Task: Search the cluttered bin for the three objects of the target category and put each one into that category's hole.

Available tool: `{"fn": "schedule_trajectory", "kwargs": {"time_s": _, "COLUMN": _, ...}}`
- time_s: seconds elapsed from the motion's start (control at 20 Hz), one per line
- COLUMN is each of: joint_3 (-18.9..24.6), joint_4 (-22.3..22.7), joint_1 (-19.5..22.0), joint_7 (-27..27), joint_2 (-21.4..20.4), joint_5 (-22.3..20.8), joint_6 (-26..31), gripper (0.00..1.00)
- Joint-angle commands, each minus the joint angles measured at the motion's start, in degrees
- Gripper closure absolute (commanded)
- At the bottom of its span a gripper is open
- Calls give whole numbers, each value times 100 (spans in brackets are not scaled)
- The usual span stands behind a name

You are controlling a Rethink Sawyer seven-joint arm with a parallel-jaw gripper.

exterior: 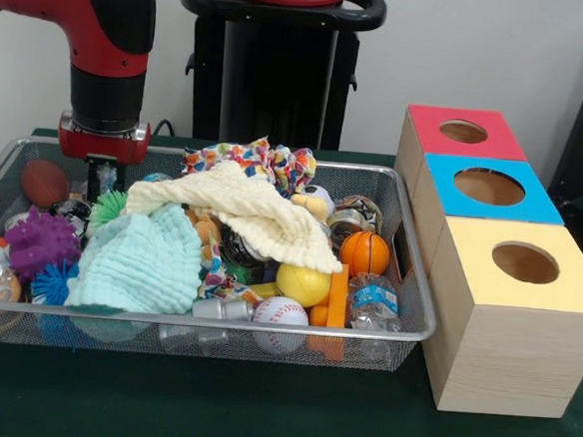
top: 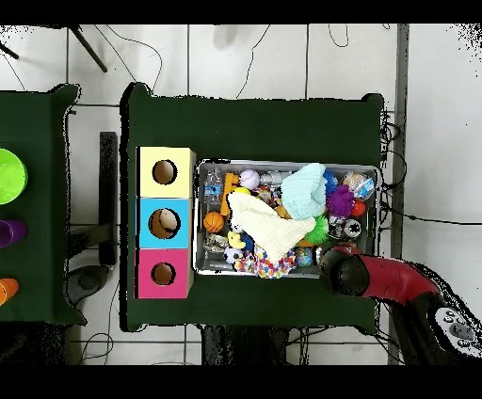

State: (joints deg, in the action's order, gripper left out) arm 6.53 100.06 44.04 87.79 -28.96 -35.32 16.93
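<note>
1. Front view: the red and black arm came down at the upper left of the frame, and its gripper [exterior: 101,173] dipped into the far-left corner of the silver wire-mesh bin [exterior: 264,329]; whether its claw was open, or held anything, could not be told.
2. A pale yellow knitted cloth [exterior: 252,212] lay across the middle of the pile, with a mint green waffle cloth [exterior: 143,263] lower left of it.
3. A brown toy football [exterior: 45,182] sat just left of the gripper, and a purple spiky ball [exterior: 41,242] lay below it.
4. An orange toy basketball [exterior: 365,253], a plain yellow ball [exterior: 303,284] and a white baseball with red stitching [exterior: 280,314] lay in the bin's right half.
5. 3 wooden boxes stood right of the bin, each with 1 round hole: a red-topped box [exterior: 465,134], a blue-topped box [exterior: 491,188] and a yellow-topped box [exterior: 523,265].
6. Overhead view: the boxes stood left of the bin, and the arm covered the bin's lower-right corner.
</note>
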Motion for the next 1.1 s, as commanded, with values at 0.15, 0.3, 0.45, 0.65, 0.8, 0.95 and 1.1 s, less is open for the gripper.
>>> {"fn": "schedule_trajectory", "kwargs": {"time_s": 0.15, "joint_3": 349, "joint_4": -469, "joint_1": -43, "joint_7": -476, "joint_2": 487, "joint_5": -488, "joint_6": 412, "gripper": 100}}
{"fn": "schedule_trajectory", "kwargs": {"time_s": 0.3, "joint_3": 359, "joint_4": -474, "joint_1": -43, "joint_7": -505, "joint_2": 477, "joint_5": -505, "joint_6": 411, "gripper": 100}}
{"fn": "schedule_trajectory", "kwargs": {"time_s": 0.45, "joint_3": 354, "joint_4": -473, "joint_1": -57, "joint_7": -488, "joint_2": 467, "joint_5": -519, "joint_6": 397, "gripper": 100}}
{"fn": "schedule_trajectory", "kwargs": {"time_s": 0.65, "joint_3": 375, "joint_4": -451, "joint_1": -59, "joint_7": -414, "joint_2": 469, "joint_5": -423, "joint_6": 465, "gripper": 100}}
{"fn": "schedule_trajectory", "kwargs": {"time_s": 0.8, "joint_3": 511, "joint_4": -324, "joint_1": 7, "joint_7": -393, "joint_2": 336, "joint_5": -258, "joint_6": 538, "gripper": 100}}
{"fn": "schedule_trajectory", "kwargs": {"time_s": 0.95, "joint_3": 546, "joint_4": -172, "joint_1": -134, "joint_7": -303, "joint_2": -16, "joint_5": -76, "joint_6": 721, "gripper": 100}}
{"fn": "schedule_trajectory", "kwargs": {"time_s": 1.1, "joint_3": 509, "joint_4": -57, "joint_1": -351, "joint_7": -205, "joint_2": -404, "joint_5": 101, "joint_6": 1010, "gripper": 100}}
